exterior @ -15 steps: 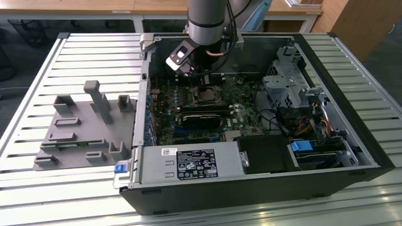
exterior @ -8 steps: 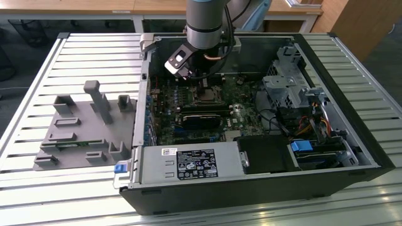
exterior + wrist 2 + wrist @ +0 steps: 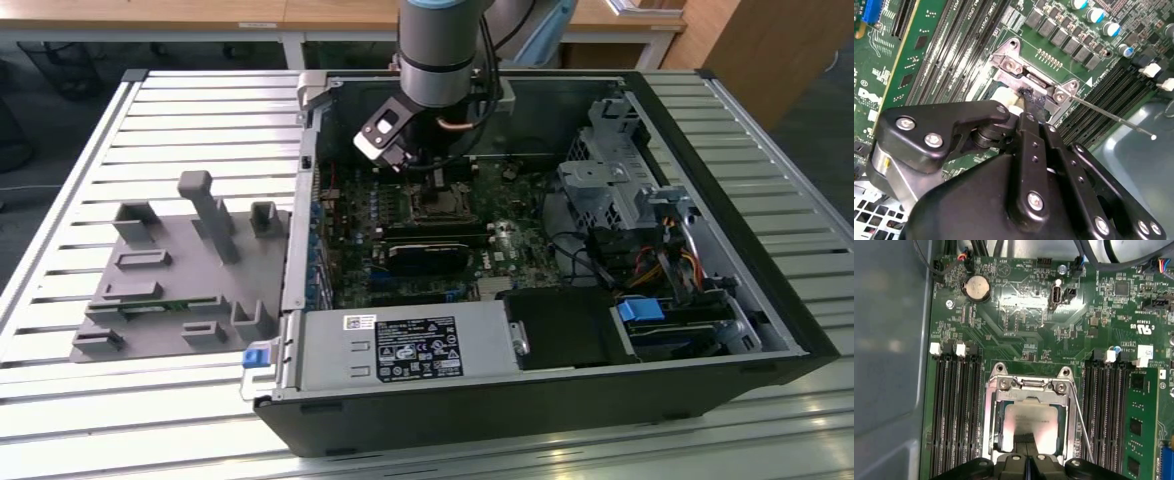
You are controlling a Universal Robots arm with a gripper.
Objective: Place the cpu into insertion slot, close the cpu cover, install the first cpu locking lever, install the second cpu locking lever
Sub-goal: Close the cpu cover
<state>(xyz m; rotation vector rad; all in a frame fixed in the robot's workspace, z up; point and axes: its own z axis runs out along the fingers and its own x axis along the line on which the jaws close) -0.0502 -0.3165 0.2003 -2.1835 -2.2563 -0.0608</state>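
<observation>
In the first wrist view, the cpu (image 3: 1031, 421) lies in the insertion slot (image 3: 999, 437) on the green board, its silvery top showing through the window of the cpu cover (image 3: 992, 412), which lies flat over it. My gripper (image 3: 1029, 460) is shut, fingertips together at the cover's edge. In the second wrist view the fingertips (image 3: 1030, 101) press against the cover (image 3: 1011, 67) by its screws. A thin locking lever (image 3: 1114, 116) sticks out free from the socket, also seen as a rod (image 3: 1080, 422) beside the cover. In the exterior view the gripper (image 3: 430, 185) hangs just above the slot (image 3: 434, 207).
The open computer case (image 3: 747, 330) lies on a slatted table. Black memory slots (image 3: 954, 410) flank the socket on both sides. A black card (image 3: 427, 255), a power supply (image 3: 400, 350) and drive cages (image 3: 614, 190) crowd the case. A grey fixture (image 3: 174, 270) stands at the exterior view's left.
</observation>
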